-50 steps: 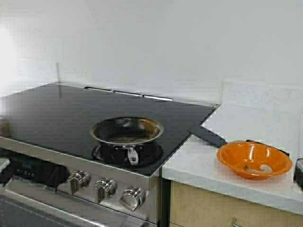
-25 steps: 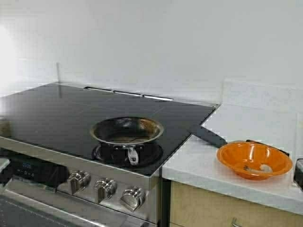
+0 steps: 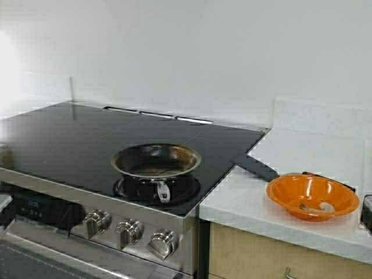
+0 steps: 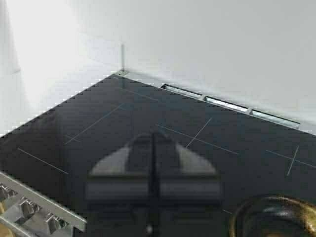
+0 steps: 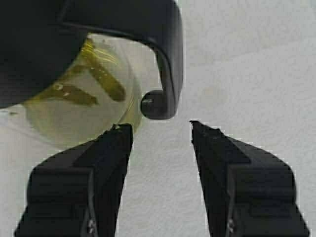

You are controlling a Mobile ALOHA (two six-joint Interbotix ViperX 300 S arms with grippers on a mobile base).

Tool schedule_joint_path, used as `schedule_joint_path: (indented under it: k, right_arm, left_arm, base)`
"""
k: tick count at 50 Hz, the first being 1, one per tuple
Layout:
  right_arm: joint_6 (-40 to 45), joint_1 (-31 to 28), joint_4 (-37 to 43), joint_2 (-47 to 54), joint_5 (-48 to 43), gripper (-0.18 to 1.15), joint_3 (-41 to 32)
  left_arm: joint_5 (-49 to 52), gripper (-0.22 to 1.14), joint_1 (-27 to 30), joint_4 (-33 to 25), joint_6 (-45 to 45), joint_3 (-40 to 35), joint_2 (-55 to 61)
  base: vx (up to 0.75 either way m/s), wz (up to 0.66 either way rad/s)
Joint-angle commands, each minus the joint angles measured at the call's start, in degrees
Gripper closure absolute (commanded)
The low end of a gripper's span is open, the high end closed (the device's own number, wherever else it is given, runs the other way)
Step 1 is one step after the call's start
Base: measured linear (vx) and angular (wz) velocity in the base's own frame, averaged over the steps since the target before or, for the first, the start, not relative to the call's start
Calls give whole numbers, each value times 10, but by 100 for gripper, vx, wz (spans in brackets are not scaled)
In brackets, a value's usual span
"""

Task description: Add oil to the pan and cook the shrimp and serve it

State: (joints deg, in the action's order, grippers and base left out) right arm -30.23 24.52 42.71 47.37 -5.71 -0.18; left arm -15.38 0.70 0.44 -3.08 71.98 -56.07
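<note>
The steel pan sits on the front burner of the black cooktop, and its rim also shows in the left wrist view. The shrimp lies in an orange bowl on the white counter. In the right wrist view the oil shows yellow-green in its clear glass jug, with the black side handle just ahead. My right gripper is open, its fingertips just short of the handle. My left gripper hovers shut over the cooktop, empty.
A black spatula lies across the stove edge and counter behind the bowl. Stove knobs line the front panel. A white wall backs the stove. A dark object sits at the right edge.
</note>
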Motion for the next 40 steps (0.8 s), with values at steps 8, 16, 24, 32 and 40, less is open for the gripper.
schedule_joint_path:
  k: [8,16,24,32,40]
  right_arm:
    - [-2,1,-2,-85,13,21,57]
    - [-10,1,-2,-147,31,45,110]
    - [-11,1,-4,-229,82,87,156]
    - [-12,-26,-23,-328,111,92,177]
    - [-10,-83,-68,-422,163,90,169]
  left_arm:
    - [-3,89,1,1,-4,-6,11]
    - [-2,89,1,1,-4,-6,12]
    - [-2,89,1,1,-6,-11,15]
    - [-2,89,1,1,-7,-13,15]
    - [-2,89,1,0,-9,-14,14]
  base:
    - [0,0]
    - [0,0]
    - [0,0]
    - [0,0]
    - [0,0]
